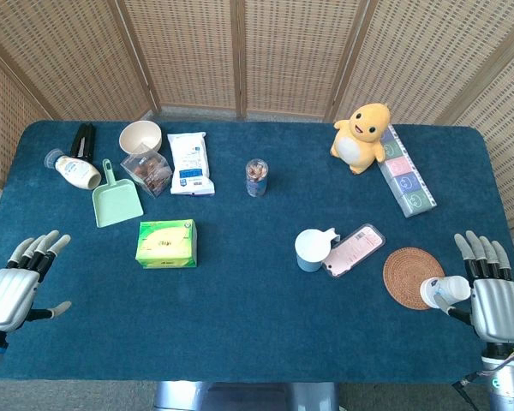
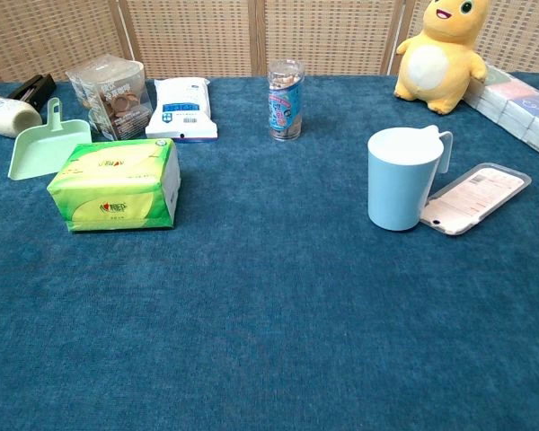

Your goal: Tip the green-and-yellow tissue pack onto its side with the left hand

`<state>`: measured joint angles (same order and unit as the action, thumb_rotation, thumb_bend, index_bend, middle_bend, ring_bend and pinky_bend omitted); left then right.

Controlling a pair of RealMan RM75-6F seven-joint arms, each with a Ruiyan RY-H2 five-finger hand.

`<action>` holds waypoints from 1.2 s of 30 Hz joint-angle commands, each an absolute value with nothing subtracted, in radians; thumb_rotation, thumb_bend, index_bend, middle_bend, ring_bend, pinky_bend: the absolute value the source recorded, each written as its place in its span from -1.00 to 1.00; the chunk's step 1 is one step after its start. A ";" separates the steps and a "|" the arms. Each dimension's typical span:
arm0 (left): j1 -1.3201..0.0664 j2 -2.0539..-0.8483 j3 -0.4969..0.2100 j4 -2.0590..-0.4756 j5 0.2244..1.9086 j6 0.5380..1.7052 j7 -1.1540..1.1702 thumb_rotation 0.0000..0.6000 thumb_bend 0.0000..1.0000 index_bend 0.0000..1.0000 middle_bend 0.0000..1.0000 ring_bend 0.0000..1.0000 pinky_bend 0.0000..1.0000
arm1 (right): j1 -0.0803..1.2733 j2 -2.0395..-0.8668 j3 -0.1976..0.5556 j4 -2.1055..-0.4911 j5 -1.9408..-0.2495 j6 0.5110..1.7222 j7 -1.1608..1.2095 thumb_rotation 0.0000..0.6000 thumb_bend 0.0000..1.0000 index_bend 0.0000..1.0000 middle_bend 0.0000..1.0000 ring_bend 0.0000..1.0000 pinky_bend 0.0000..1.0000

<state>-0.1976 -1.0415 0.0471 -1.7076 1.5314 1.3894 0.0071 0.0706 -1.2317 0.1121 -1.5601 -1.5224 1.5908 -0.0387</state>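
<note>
The green-and-yellow tissue pack (image 1: pixel 166 243) lies flat on the blue table, left of centre; the chest view shows the pack (image 2: pixel 117 184) with its broad face up. My left hand (image 1: pixel 15 285) hovers at the table's near left corner, fingers spread and holding nothing, well to the left of the pack and nearer to me. My right hand (image 1: pixel 490 291) is at the near right corner, fingers apart, nothing held. Neither hand appears in the chest view.
A green dustpan (image 1: pixel 116 199), clear snack box (image 1: pixel 147 169), white bowl (image 1: pixel 140 137), white packet (image 1: pixel 190 163) and lying bottle (image 1: pixel 75 170) sit behind the pack. A small jar (image 1: pixel 256 177), light-blue cup (image 1: pixel 311 249), pink phone (image 1: pixel 354 250), woven coaster (image 1: pixel 412 276), yellow plush (image 1: pixel 361 136) and boxes (image 1: pixel 405 181) lie to the right.
</note>
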 commanded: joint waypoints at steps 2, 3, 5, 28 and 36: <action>-0.200 -1.045 0.046 -1.709 1.533 1.378 0.013 1.00 -1.00 -0.99 -1.00 -1.00 -1.00 | 0.065 -1.227 0.110 -1.563 -1.529 1.601 -0.033 1.00 -1.00 -1.00 -1.00 -1.00 -1.00; -0.201 -1.046 0.046 -1.710 1.532 1.375 0.013 1.00 -1.00 -0.99 -1.00 -1.00 -1.00 | 0.064 -1.226 0.110 -1.563 -1.528 1.602 -0.032 1.00 -1.00 -1.00 -1.00 -1.00 -1.00; -0.204 -1.048 0.046 -1.711 1.531 1.365 0.017 1.00 -1.00 -0.99 -1.00 -1.00 -1.00 | 0.063 -1.224 0.111 -1.565 -1.524 1.600 -0.028 1.00 -1.00 -1.00 -1.00 -1.00 -1.00; -0.564 -1.232 -0.165 -1.733 1.060 0.935 0.340 1.00 -1.00 -0.97 -1.00 -1.00 -1.00 | 0.064 -1.196 0.123 -1.571 -1.492 1.572 0.033 1.00 -1.00 -1.00 -1.00 -1.00 -1.00; -0.679 -1.331 -0.173 -1.654 0.884 0.872 0.472 1.00 -1.00 -0.96 -1.00 -1.00 -1.00 | 0.067 -1.195 0.126 -1.560 -1.482 1.560 0.048 1.00 -1.00 -1.00 -1.00 -1.00 -1.00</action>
<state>-0.6545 -1.3087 -0.1703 -1.6701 0.9151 0.8850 0.4469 0.0670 -1.1954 0.1260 -1.5606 -1.4817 1.5604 0.0480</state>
